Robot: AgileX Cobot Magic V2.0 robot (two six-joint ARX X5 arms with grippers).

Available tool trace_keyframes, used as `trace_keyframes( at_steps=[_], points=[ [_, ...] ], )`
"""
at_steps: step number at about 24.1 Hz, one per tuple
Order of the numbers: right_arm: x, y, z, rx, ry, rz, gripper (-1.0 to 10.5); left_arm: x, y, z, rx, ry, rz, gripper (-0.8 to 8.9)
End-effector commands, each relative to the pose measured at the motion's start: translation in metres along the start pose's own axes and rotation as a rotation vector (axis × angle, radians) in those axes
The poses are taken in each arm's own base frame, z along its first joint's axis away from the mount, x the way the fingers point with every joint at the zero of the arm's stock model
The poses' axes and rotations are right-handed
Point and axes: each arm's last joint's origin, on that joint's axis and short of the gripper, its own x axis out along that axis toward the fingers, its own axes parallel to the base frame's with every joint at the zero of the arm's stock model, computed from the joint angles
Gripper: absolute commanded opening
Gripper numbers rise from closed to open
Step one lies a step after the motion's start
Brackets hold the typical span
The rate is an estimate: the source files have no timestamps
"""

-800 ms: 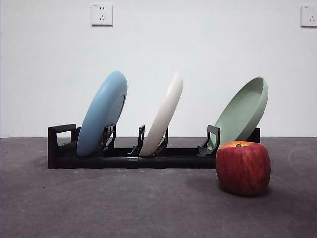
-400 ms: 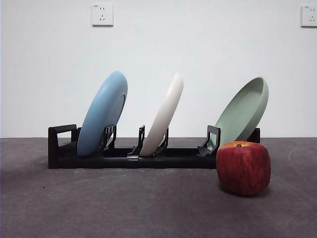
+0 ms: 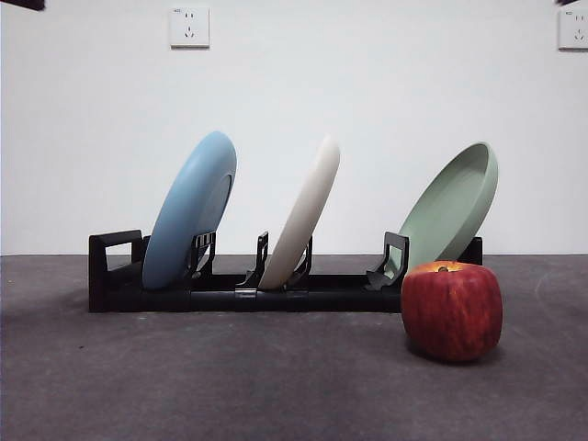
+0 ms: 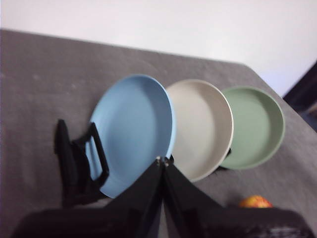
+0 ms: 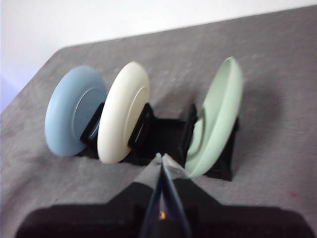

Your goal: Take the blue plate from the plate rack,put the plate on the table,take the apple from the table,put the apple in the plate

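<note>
The blue plate leans in the left slot of the black plate rack on the dark grey table. In front of the rack's right end sits the dark-red apple. My left gripper hangs shut and empty high above the blue plate, with the apple just showing past its jaws. From the other side of the rack, my right gripper hovers shut and empty, high over the rack's right end. Neither gripper touches anything.
A cream-white plate stands in the rack's middle slot and a pale green plate leans at its right end. Black arm tips show at the top left corner and top right corner. A white wall stands behind.
Black arm tips have come into the front view's top corners. The plates, rack and apple have not moved.
</note>
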Motion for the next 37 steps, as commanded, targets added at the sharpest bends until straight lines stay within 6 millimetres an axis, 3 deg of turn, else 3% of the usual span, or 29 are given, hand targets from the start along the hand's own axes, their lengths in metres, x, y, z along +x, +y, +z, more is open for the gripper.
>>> trace_keyframes(
  at_steps=[1,4,6,9,13,19,22,25,28,32,34,37],
  points=[
    [0.007,-0.002,0.0,-0.012,0.028,0.023,0.0,0.006,0.002,-0.001,0.032,0.031,-0.032,0.84],
    [0.013,-0.004,-0.001,-0.002,0.051,0.029,0.7,0.012,0.006,-0.002,0.018,0.056,-0.02,3.45],
    [0.014,-0.005,-0.001,0.001,0.057,0.026,2.2,0.016,0.008,-0.003,0.012,0.066,-0.018,4.07],
    [0.015,-0.005,0.0,0.001,0.056,0.025,3.9,0.022,0.011,-0.002,0.006,0.07,-0.02,4.07],
    [0.015,-0.005,0.0,-0.001,0.052,0.026,3.8,0.041,0.013,0.009,0.002,0.098,-0.03,4.07],
    [0.015,-0.005,0.0,0.0,0.052,0.027,3.8,0.1,0.002,0.054,0.035,0.224,-0.082,4.05],
    [0.015,-0.005,0.0,0.0,0.052,0.026,3.8,0.133,-0.005,0.065,0.088,0.285,-0.065,4.05],
    [0.015,-0.005,0.0,0.0,0.052,0.026,3.8,0.166,-0.008,0.063,0.122,0.328,-0.049,4.04],
    [0.015,-0.005,0.0,-0.001,0.052,0.026,3.8,0.193,-0.003,0.048,0.116,0.382,-0.056,4.04],
    [0.015,-0.005,0.0,-0.001,0.052,0.025,3.8,0.214,0.004,0.032,0.107,0.443,-0.029,4.04],
    [0.015,-0.005,0.0,-0.001,0.052,0.025,3.8,0.215,0.005,0.031,0.105,0.447,-0.027,3.45],
    [0.015,-0.005,0.0,-0.001,0.051,0.023,3.8,0.215,0.004,0.031,0.105,0.443,-0.041,0.43]
  ],
)
